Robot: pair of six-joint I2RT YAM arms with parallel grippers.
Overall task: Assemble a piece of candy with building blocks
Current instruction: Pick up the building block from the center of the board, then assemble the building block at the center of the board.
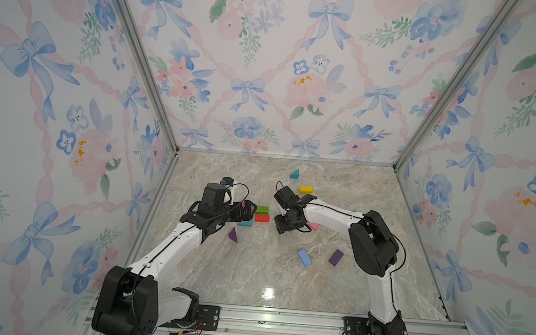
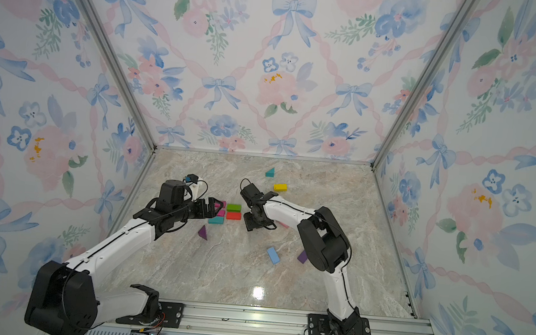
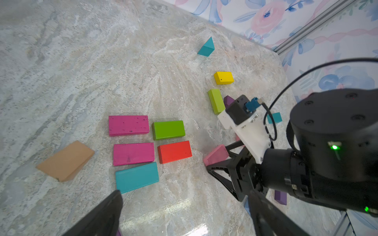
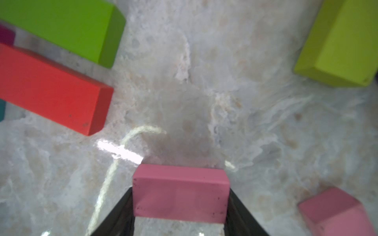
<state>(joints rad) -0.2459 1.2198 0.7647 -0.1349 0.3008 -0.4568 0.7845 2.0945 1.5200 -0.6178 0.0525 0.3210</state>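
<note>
The right gripper [image 4: 180, 191] is gripping a pink brick [image 4: 180, 196], its fingers [image 4: 120, 214] pressing on 2 opposite sides. In the right wrist view the brick's long axis is running across from finger to finger. I cannot tell whether it is resting on the counter [image 1: 268, 273] or hanging just above it. It is sitting just right of the build, near a 2nd pink brick [image 4: 335, 212] and a lime brick [image 3: 215, 101].

The build is lying flat near the counter's middle. The magenta bricks [image 3: 128, 125], 2 of them, and a teal brick [image 3: 136, 177] are forming 1 column. A green brick [image 3: 168, 129] and a red brick [image 3: 174, 151] are forming the next. All 5 long axes are running parallel, left to right in both top views, with narrow gaps between.

The left gripper [image 1: 247, 208] is hovering over the build's left edge, its fingers [image 3: 106, 212] spread wide and holding nothing.

A tan prism [image 3: 65, 161] is lying beside the magenta column, on the side away from the red brick. A purple prism [image 1: 233, 235] is standing in front of the build. A teal prism [image 1: 294, 174] and a yellow brick [image 1: 305, 189] are sitting toward the back wall. A blue brick [image 1: 304, 257] and a purple brick [image 1: 335, 257] are lying slantwise toward the front right.
</note>
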